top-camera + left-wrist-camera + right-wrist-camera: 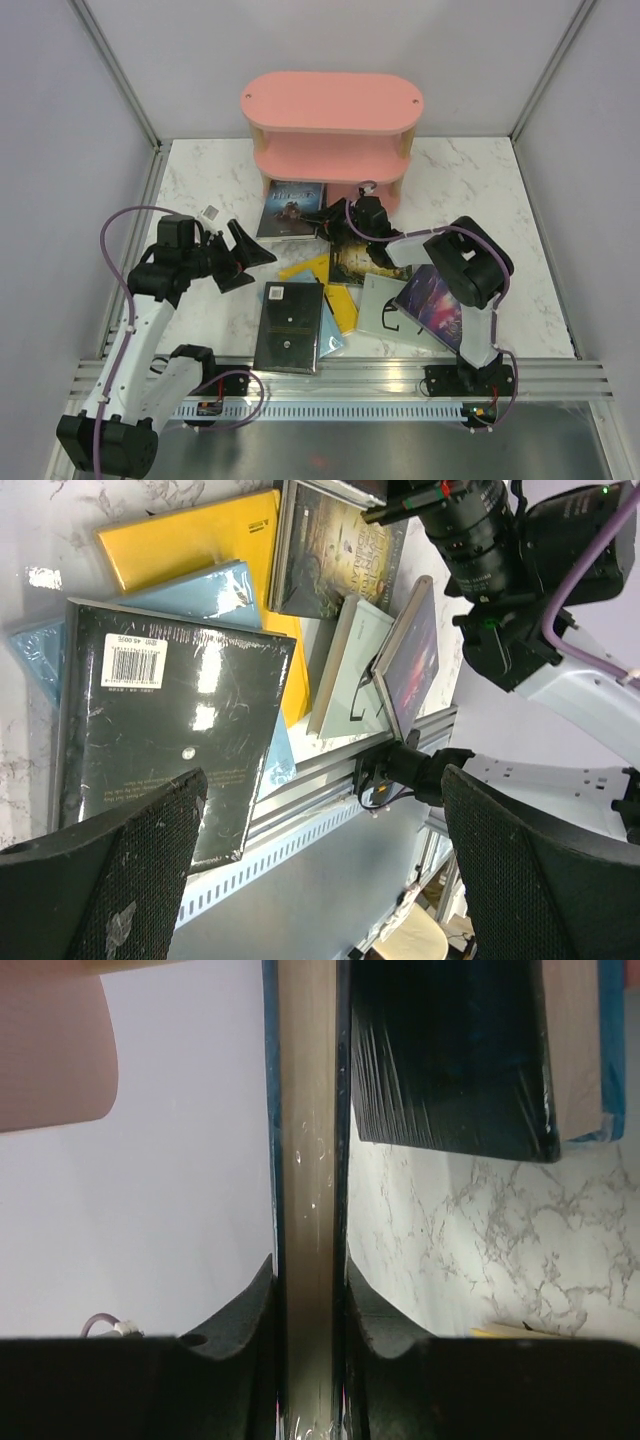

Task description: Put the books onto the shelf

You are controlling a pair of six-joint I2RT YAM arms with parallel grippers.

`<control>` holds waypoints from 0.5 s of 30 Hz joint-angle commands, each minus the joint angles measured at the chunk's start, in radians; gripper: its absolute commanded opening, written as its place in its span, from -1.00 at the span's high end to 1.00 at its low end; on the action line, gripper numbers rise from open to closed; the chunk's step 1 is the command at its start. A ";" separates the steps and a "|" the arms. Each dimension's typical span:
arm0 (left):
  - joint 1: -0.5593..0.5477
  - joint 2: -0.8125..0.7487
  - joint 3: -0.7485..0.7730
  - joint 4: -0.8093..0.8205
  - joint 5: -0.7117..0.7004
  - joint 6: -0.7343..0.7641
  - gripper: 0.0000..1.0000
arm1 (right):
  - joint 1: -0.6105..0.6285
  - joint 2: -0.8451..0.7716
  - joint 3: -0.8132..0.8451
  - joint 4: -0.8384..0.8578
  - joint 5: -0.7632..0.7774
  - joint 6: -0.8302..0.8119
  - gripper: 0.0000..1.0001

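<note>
The pink shelf stands at the back of the table. My right gripper is in front of its lowest board, shut on a thin blue-covered book held flat by its edge, its pages facing the wrist camera. My left gripper hovers open and empty, left of the pile. On the table lie a black book, a yellow one, a dark green-gold one, a pale grey-green one and a purple galaxy one. The dark fantasy book is the one in my right gripper.
The marble table is walled at the back and on both sides. An aluminium rail runs along the near edge. In the left wrist view, the black book overlaps a pale blue book and reaches the rail.
</note>
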 commanded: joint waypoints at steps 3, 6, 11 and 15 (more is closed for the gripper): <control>0.005 -0.037 0.064 -0.075 -0.025 0.066 -1.00 | -0.101 0.000 0.079 0.145 -0.029 -0.016 1.00; 0.005 -0.048 0.049 -0.080 -0.042 0.078 -1.00 | -0.131 0.011 0.109 0.064 -0.069 -0.073 1.00; 0.005 -0.045 0.052 -0.083 -0.050 0.092 -1.00 | -0.144 0.092 0.201 0.019 -0.104 -0.105 1.00; 0.005 -0.048 0.048 -0.086 -0.054 0.097 -1.00 | -0.162 0.156 0.250 0.024 -0.101 -0.102 1.00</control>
